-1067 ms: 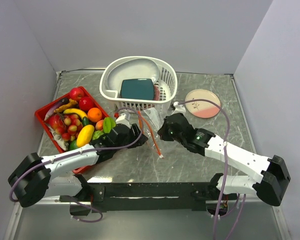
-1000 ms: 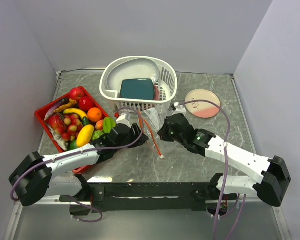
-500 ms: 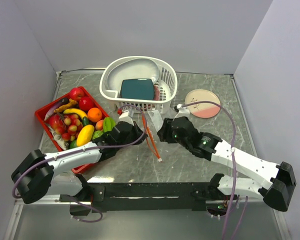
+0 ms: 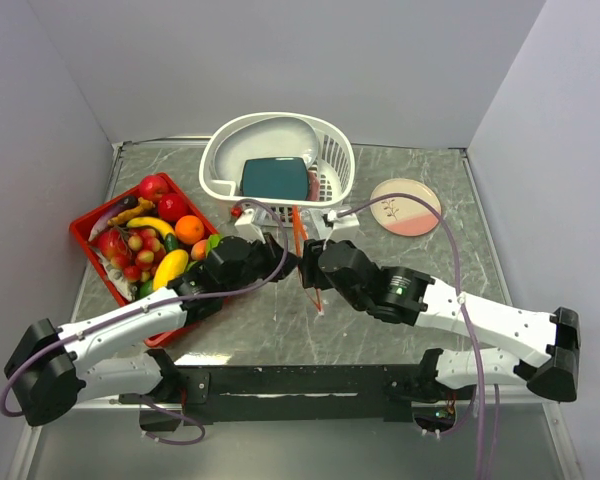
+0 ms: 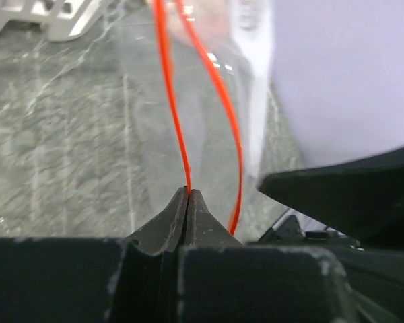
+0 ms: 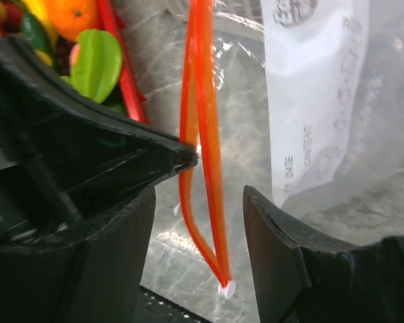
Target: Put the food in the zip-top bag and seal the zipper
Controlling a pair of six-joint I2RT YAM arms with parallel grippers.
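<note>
The clear zip-top bag hangs between my two grippers in front of the basket, with its orange-red zipper running down to a white end tab. My left gripper is shut on one strand of the zipper; the other strand bows away to its right. My right gripper is open, and both zipper strands pass between its fingers without being pinched. The food, fruits and vegetables, lies in the red tray at the left. An orange and a green piece show in the right wrist view.
A white slotted basket with a teal slab stands at the back centre, close behind the bag. A pink-and-cream plate lies at the back right. The two grippers nearly touch.
The left gripper has shut on the zipper strip. The right gripper has opened and let go, and moved up. The bag has been drawn up toward the basket.
</note>
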